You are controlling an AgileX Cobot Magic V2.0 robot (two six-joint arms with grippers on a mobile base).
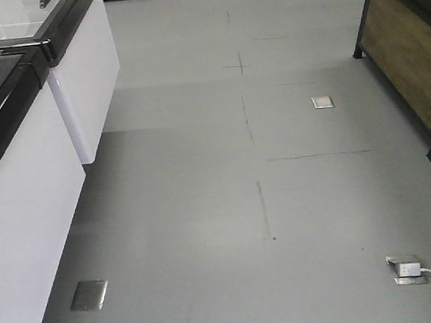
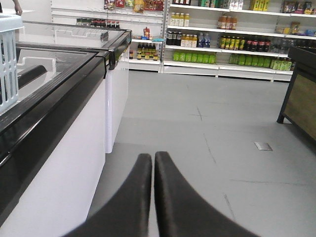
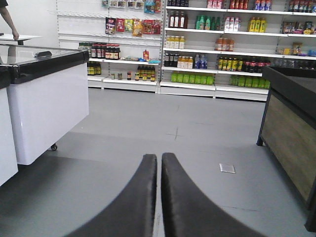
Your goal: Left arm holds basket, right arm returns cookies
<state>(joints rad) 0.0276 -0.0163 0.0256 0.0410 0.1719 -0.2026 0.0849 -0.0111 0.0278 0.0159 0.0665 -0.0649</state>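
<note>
Left pincer (image 2: 153, 157) fills the bottom centre of the left wrist view. Two black tapered fingers are pressed together with only a hairline seam between them, nothing held. Right pincer (image 3: 159, 157) sits bottom centre of the right wrist view in the same posture, fingers drawn to a thin slit, empty. Both hang above grey floor (image 1: 203, 193).

Basket (image 2: 8, 64): only a slice shows, at the upper left edge of the left wrist view. Pale blue plastic, solid rim on top, rows of upright slots down the side. It stands over a black-rimmed, glass-lidded chest freezer (image 2: 59, 74). Whether it rests on the lid cannot be told. Well apart from the left pincer.

View differences:
- Basket appears in the left wrist view only.
- Both wrist views show a person's forearm (image 3: 8, 19) at upper left and hanging snack packets (image 3: 131, 24) near the top.
- Front view looks steeply down. White freezer sides at left, wood-panelled stand (image 1: 411, 51) at right.
- Also in the front view: a metal floor plate (image 1: 88, 294) lower left, another further back, and a white plug (image 1: 409, 269) with white cable at lower right.

Writing: shelves (image 2: 222, 44) along the back wall carry rows of bottles (image 2: 195, 57) in green, yellow, orange and dark. Labels too small to read.
</note>
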